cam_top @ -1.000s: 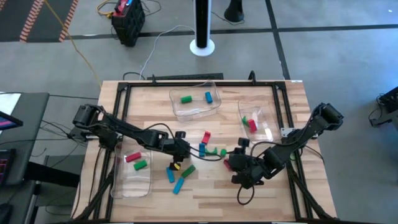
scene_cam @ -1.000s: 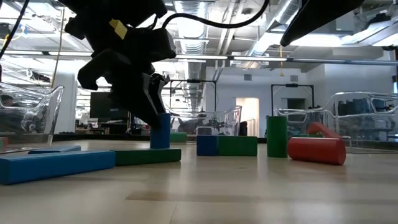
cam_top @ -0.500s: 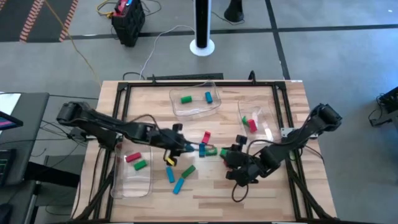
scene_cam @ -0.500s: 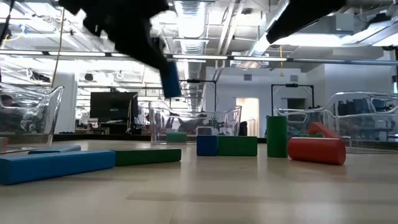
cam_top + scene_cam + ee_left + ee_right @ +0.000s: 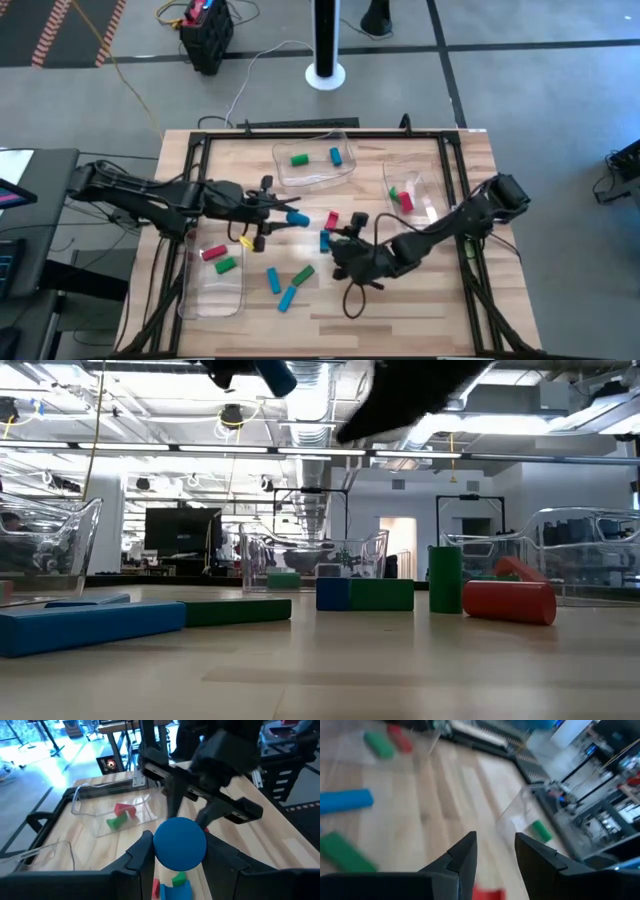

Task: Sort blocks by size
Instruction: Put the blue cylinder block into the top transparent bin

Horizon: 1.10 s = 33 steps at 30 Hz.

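Near edge of the wooden table (image 5: 420, 300): long blue bar (image 5: 90, 626) lies flat, long axis roughly across the low view, with a green bar (image 5: 238, 610) flat just behind it. In the high view these are the loose blocks at front centre: two blue (image 5: 288, 297) (image 5: 273, 280) and one green (image 5: 303, 273), all lying flat at differing diagonals.

Mid table: short blue block (image 5: 333, 593) butts against a green block (image 5: 381, 594), both flat. A green cylinder (image 5: 445, 579) stands upright, axis vertical. A red cylinder (image 5: 508, 602) lies on its side just beside it, long axis roughly across the low view.

Left gripper (image 5: 283, 215) is raised above mid table, fingers clamped on a blue cylinder (image 5: 179, 843); its round end face points at the left wrist camera. From above its long axis runs roughly in line with the arm, pointing toward the right arm.

Right gripper (image 5: 343, 249) hovers over the centre, near the left gripper. Its fingers (image 5: 465, 854) are parted with nothing between them.

Left tray (image 5: 195, 300): red (image 5: 213, 252) and green (image 5: 225, 265) blocks lying flat.

Right tray (image 5: 435, 195): red (image 5: 406, 201) and small green (image 5: 394, 192) blocks.

Far tray (image 5: 310, 178): green (image 5: 299, 159) and blue (image 5: 336, 155) blocks, both flat.
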Motion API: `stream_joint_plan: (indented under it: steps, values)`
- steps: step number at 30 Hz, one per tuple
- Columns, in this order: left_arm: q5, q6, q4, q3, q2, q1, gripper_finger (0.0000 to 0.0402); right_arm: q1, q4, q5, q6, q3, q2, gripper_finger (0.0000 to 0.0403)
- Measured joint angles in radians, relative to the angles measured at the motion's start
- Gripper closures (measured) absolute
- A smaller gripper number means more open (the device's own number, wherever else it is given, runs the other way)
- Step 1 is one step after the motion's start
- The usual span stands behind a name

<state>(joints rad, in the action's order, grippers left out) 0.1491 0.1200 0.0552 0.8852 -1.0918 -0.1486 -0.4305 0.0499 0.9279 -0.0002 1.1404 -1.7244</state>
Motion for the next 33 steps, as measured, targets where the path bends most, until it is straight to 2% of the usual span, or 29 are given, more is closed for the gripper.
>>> stream_joint_plan:
  steps: [6, 9, 17, 20, 23, 29, 33]
  values:
    - [-0.007, 0.001, -0.001, 0.0, -0.006, 0.0, 0.0276, 0.029, -0.208, -0.015, -0.151, 0.0, 0.001, 0.0237]
    - [-0.007, 0.007, 0.0, 0.0, -0.006, 0.0, 0.0276, 0.044, -0.26, -0.086, -0.171, 0.0, 0.003, 0.0233]
    - [-0.024, 0.011, -0.001, 0.0, -0.006, 0.0, 0.0276, 0.07, -0.289, -0.093, -0.169, 0.0, 0.003, 0.0182]
    - [-0.033, 0.01, -0.001, 0.0, -0.006, 0.0, 0.0276, 0.077, -0.307, -0.14, -0.17, 0.0, 0.003, 0.0167]
    - [-0.034, 0.01, -0.002, 0.0, -0.006, 0.0, 0.0276, 0.087, -0.349, -0.214, -0.19, 0.0, 0.003, 0.0163]
    - [-0.034, 0.006, -0.004, 0.0, -0.005, 0.0, 0.0276, 0.101, -0.389, -0.229, -0.215, -0.002, 0.001, 0.0163]
    - [-0.041, 0.003, -0.007, 0.001, -0.004, 0.0, 0.0276, 0.12, -0.407, -0.276, -0.212, -0.002, 0.001, 0.0163]
